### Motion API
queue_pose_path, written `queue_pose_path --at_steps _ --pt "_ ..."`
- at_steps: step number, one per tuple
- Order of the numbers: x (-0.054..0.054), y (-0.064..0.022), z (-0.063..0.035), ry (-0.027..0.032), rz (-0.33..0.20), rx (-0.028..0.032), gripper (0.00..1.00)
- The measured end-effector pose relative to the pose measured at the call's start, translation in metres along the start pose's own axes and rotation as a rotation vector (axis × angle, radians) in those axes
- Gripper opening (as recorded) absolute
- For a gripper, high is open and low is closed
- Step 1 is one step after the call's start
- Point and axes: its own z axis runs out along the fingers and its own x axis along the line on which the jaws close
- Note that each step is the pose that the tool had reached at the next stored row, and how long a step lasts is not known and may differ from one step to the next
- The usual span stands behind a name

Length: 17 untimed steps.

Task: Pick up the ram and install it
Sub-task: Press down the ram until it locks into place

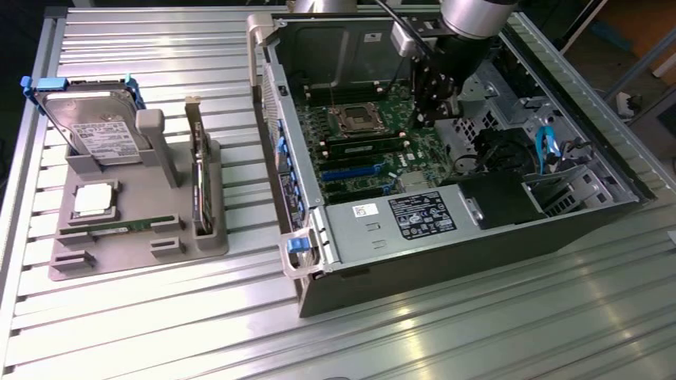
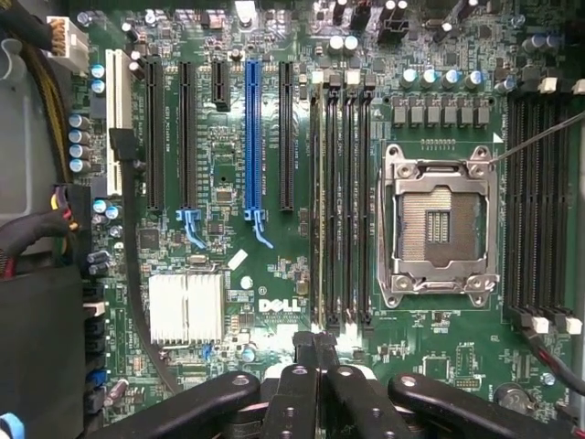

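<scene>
Ram lies flat in a slot near the front of the grey tray, on the exterior view's left, well apart from the gripper. On the same tray a hard drive stands at the back and a card stands on edge along the side nearest the case. The gripper hangs inside the open case over the motherboard. In the wrist view its fingers are pressed together with nothing seen between them. The tips sit just off the end of the four black memory slots, beside the CPU socket.
</scene>
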Motion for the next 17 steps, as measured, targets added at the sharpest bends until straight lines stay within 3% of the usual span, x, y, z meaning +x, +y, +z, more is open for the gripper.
queue_pose_path --at_steps 12,17 --pt "0.0 -0.0001 0.0165 -0.0001 0.007 0.0019 0.11" --pt "0.0 0.0 0.0175 -0.0002 0.008 0.002 0.11"
